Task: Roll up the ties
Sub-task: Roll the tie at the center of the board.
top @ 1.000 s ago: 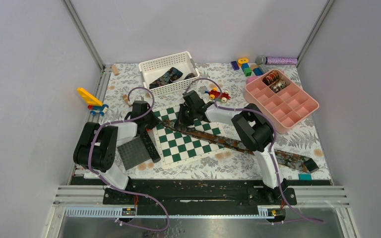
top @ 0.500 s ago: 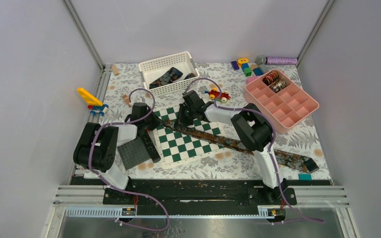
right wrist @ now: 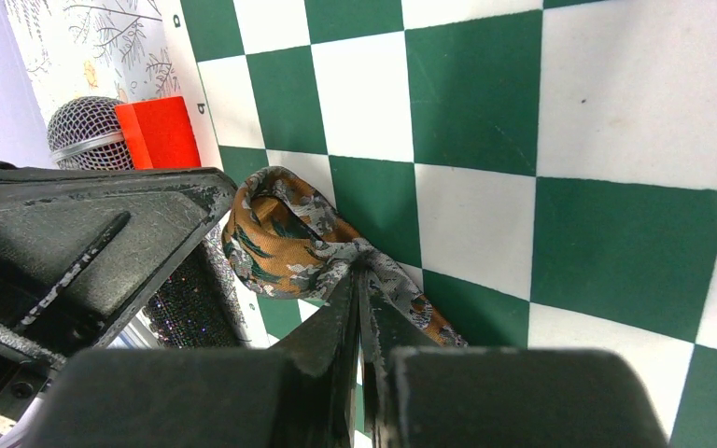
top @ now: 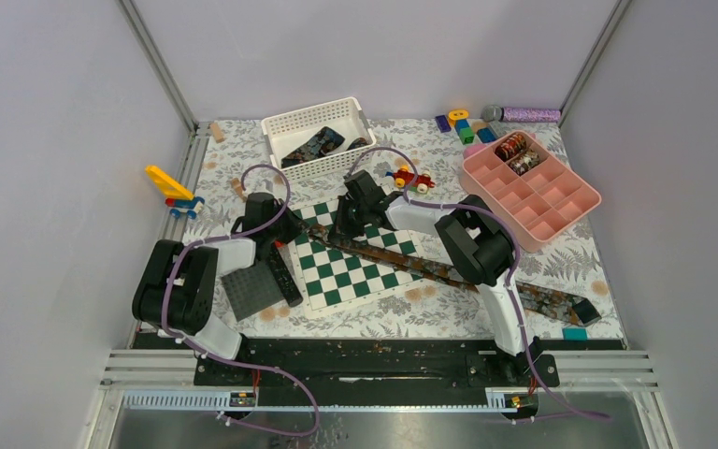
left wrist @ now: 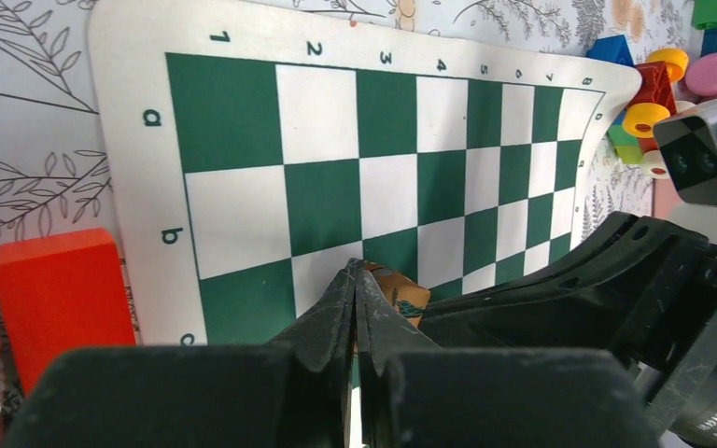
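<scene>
One brown-rust patterned tie [top: 449,273] lies diagonally across the green-and-white chessboard [top: 355,281], its wide end off the board at the right. At the board's far left corner its narrow end is bunched into a small loop [right wrist: 275,233]. My right gripper [right wrist: 361,269] is shut on the fabric just behind that loop. My left gripper [left wrist: 355,273] is shut too, and a bit of the tie [left wrist: 403,297] shows just behind its tips. Whether those tips pinch the fabric is hidden. In the top view the left gripper [top: 292,236] and right gripper [top: 333,232] nearly meet.
A white basket [top: 280,126] at the back holds dark ties [top: 316,143]. A pink compartment tray [top: 561,201] at the right holds rolled ties [top: 514,150]. A red block [right wrist: 159,131] and a microphone [right wrist: 84,131] lie beside the board. A grey plate [top: 251,288], a toy car [top: 411,176] and coloured blocks [top: 467,126] lie around.
The left arm's elbow has swung a little to the left and toward the near edge. Both grippers and the tie stay where they were.
</scene>
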`<state>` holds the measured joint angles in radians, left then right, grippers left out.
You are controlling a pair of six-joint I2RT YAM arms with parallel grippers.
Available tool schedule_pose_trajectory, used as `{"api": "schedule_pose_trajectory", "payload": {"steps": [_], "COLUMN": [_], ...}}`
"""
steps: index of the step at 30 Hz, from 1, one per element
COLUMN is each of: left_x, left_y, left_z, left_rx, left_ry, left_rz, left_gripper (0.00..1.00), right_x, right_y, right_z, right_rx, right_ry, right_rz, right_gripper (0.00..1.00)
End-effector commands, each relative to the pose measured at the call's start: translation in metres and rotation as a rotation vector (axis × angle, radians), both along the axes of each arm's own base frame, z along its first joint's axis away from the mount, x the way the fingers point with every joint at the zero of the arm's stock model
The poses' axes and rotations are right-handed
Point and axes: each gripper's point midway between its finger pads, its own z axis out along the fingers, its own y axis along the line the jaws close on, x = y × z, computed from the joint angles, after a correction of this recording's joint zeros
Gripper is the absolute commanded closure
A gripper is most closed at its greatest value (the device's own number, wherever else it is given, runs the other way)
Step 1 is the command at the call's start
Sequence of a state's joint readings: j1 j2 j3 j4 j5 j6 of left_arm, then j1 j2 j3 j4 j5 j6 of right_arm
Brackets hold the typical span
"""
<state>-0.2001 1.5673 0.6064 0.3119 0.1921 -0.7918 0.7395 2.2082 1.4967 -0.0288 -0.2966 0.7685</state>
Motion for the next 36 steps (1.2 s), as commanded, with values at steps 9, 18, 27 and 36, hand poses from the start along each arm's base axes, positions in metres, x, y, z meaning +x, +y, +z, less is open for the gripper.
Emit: {"api": "schedule_pose_trajectory", "payload": {"steps": [9, 18, 27, 36], "left_x": [0.004, 0.008, 0.006, 0.004], "left_y": [-0.009, 0.026, 0.019, 0.005], "left_z": [0.024, 0.016, -0.004, -0.011], "left_rx": [-0.053, 0.097, 0.098, 0.051], "left_ry": [-0.077, -0.026, 0.021, 0.016], "left_rz": [-0.018, 0.129, 0.083, 0.011], "left_gripper": [1.00, 1.00, 1.00, 1.00], "right_x": [0.002, 0.001, 0.001, 0.002], "right_y": [0.003, 0.001, 0.002, 0.002], "right_z": [-0.003, -0.004, -0.003, -0.003], "right_rx": [-0.025, -0.030, -0.028, -0.026], "right_ry": [-0.003, -0.003, -0.003, -0.002], "right_rz": [-0.012, -0.009, -0.010, -0.010], "right_gripper": [1.00, 1.00, 1.00, 1.00]}}
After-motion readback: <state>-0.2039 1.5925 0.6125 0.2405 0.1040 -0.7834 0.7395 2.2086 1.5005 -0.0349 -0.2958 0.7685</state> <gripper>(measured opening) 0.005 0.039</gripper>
